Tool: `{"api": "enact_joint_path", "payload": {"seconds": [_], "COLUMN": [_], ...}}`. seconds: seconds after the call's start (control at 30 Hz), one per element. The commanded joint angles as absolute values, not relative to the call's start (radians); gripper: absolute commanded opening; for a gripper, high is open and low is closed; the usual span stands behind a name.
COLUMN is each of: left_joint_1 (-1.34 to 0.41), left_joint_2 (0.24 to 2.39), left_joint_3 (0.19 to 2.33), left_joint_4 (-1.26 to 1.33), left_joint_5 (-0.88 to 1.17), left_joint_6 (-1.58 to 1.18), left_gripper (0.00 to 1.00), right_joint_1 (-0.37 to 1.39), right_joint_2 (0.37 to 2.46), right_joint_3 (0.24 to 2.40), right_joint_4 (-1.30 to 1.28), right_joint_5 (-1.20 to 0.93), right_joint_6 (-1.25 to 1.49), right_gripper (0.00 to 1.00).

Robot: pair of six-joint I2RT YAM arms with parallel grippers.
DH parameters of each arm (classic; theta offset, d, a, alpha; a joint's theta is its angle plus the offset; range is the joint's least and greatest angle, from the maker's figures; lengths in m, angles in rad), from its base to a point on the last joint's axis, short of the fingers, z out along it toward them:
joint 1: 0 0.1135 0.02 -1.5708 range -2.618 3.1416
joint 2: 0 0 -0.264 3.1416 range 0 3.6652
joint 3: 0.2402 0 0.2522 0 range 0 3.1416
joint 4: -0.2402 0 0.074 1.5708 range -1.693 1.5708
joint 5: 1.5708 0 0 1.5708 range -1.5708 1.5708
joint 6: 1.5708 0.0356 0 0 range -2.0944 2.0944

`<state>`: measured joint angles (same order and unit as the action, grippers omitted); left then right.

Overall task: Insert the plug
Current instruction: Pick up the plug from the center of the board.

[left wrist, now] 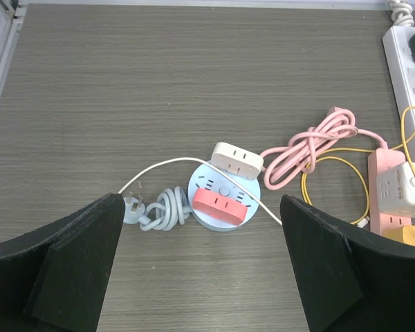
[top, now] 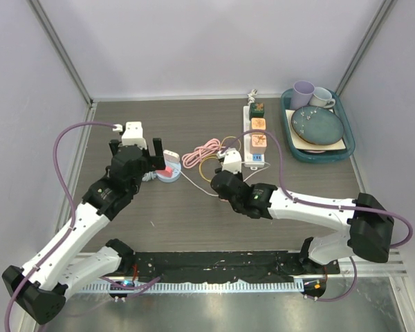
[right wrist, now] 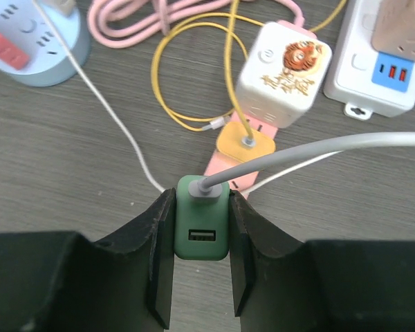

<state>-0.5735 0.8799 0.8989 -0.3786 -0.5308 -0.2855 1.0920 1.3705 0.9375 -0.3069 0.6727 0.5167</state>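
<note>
My right gripper (right wrist: 202,207) is shut on a green USB charger plug (right wrist: 202,228) with a grey cable (right wrist: 318,149) in its top. It holds the plug well above the table, near the end of a pink power strip (right wrist: 225,166). In the top view the right gripper (top: 225,181) is at the table's middle. My left gripper (left wrist: 200,238) is open and empty, just short of a round blue power strip (left wrist: 223,200) that carries a red adapter (left wrist: 221,205). In the top view the left gripper (top: 136,153) is left of that strip (top: 169,171).
A white adapter (left wrist: 237,159) sits on the round strip. The pink strip carries a white cube adapter (right wrist: 283,72) and a yellow plug (right wrist: 245,142). A long white power strip (top: 254,135), coiled pink cable (top: 200,151) and tray of dishes (top: 346,135) lie further back.
</note>
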Motion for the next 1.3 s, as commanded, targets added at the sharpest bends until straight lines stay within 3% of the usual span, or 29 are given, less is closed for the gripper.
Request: {"api": "enact_joint_path", "payload": {"seconds": [0.0, 0.2, 0.3, 0.43, 0.63, 1.0, 1.27], "left_joint_1": [-0.568, -0.572, -0.630, -0.739, -0.753, -0.845, -0.897], "left_joint_2": [0.883, 1.114, 1.236, 1.467, 1.658, 1.763, 1.666], "left_joint_3": [0.867, 0.886, 0.951, 1.031, 1.101, 1.049, 0.937], "left_joint_4": [-0.333, -0.268, -0.265, -0.271, -0.294, -0.322, -0.290], "left_joint_5": [-0.442, -0.126, -0.162, -0.290, -0.293, -0.164, -0.016], "left_joint_6": [-0.302, -0.543, -0.591, -0.554, -0.563, -0.647, -0.771], "left_gripper": [1.00, 0.96, 0.90, 0.66, 0.47, 0.43, 0.40], "right_joint_1": [1.094, 1.092, 1.094, 1.094, 1.094, 1.094, 1.094], "right_joint_2": [1.359, 1.290, 1.276, 1.256, 1.224, 1.226, 1.233], "right_joint_3": [0.865, 0.818, 0.792, 0.778, 0.739, 0.733, 0.724], "right_joint_4": [-0.177, -0.138, -0.117, -0.112, -0.072, -0.045, -0.041], "right_joint_5": [0.788, 0.802, 0.793, 0.776, 0.778, 0.792, 0.838], "right_joint_6": [0.620, 0.635, 0.632, 0.632, 0.634, 0.618, 0.630], "right_gripper": [0.01, 0.01, 0.01, 0.01, 0.01, 0.01, 0.01]}}
